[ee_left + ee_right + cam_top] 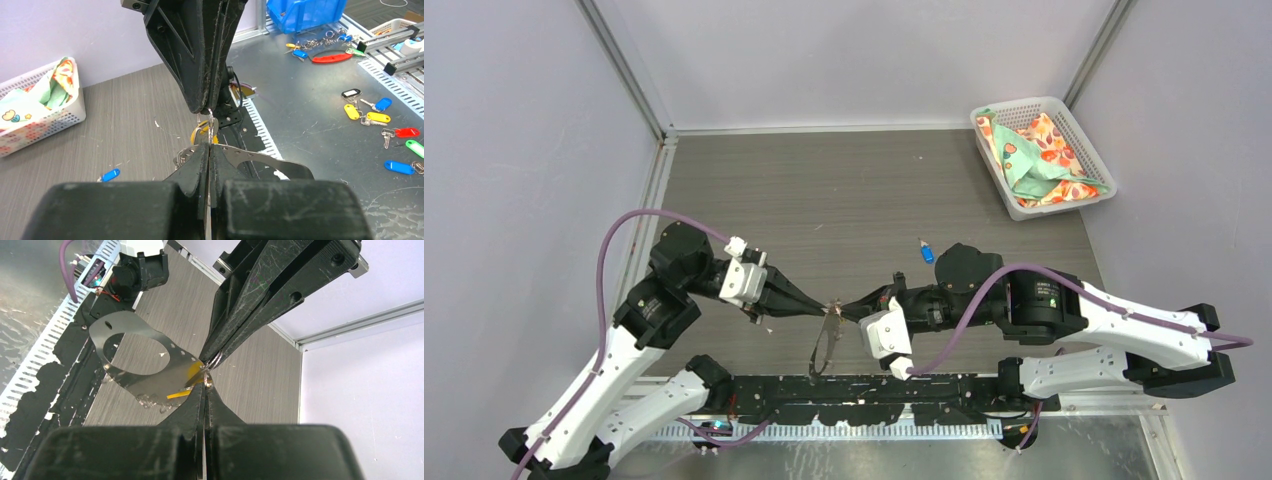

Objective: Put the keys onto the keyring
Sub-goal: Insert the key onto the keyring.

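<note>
Above mid-tabletop, left tool and right tool clamp the keyring, seemingly threading the yellow key; next I twist it round

White basket, patterned cloth inside; blue bin

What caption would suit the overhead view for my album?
Left gripper and right gripper pinch a thin grey stiff keyring; blue-headed key lies apart.

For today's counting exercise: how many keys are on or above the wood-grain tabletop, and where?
2. The blue-headed key lies loose on the tabletop beside the right arm. The yellow-headed key hangs where both shut jaws meet, partly hidden. More may be hidden there.
</note>
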`<state>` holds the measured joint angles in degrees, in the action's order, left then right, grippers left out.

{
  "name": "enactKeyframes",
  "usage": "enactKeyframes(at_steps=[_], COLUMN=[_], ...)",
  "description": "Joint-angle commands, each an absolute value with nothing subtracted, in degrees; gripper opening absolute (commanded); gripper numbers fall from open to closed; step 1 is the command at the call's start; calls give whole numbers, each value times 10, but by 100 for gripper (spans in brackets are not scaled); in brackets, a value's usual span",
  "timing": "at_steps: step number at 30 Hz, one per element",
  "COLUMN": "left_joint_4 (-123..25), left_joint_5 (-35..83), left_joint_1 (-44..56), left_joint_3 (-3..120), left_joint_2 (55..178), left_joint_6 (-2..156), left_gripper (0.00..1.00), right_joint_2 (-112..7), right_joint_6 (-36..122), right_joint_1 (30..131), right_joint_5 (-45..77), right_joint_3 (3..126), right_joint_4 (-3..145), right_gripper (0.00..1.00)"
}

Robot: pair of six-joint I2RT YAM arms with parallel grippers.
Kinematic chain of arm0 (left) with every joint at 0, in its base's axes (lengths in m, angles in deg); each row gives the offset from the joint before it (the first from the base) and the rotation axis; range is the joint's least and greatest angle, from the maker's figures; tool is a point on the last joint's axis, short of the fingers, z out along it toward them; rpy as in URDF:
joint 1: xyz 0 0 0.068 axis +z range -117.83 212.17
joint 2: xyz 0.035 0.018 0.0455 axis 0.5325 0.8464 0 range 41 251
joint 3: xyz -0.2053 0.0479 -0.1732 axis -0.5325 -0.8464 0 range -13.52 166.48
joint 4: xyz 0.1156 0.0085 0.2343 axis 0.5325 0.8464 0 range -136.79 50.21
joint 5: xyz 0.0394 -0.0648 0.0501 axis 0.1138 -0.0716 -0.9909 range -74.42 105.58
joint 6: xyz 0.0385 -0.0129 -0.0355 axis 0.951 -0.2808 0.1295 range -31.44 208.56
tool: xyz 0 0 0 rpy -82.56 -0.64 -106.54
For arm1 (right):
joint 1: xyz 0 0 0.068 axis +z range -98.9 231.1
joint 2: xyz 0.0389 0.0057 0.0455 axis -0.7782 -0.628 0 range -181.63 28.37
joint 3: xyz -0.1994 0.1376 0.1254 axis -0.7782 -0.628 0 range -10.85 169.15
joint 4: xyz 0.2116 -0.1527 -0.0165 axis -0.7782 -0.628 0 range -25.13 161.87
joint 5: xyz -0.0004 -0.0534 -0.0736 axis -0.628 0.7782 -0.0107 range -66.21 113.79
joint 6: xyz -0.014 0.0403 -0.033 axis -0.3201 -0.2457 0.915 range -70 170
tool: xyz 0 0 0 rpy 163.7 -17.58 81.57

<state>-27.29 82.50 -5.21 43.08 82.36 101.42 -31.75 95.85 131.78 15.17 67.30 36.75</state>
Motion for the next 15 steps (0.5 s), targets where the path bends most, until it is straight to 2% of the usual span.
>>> enactKeyframes(at_steps=[1,15], left_joint_4=[-304,-306], left_joint_5=[808,799], left_joint_1=[-51,-51], left_joint_3=[431,428], left_joint_2=[814,814], left_joint_6=[1005,993], left_gripper=[0,0], right_joint_2=[-312,-316], right_joint_6=[946,947], right_joint_1=[1324,1327], right_joint_5=[154,151], right_joint_3=[684,686], right_joint_4=[396,397], right_gripper=[1,1])
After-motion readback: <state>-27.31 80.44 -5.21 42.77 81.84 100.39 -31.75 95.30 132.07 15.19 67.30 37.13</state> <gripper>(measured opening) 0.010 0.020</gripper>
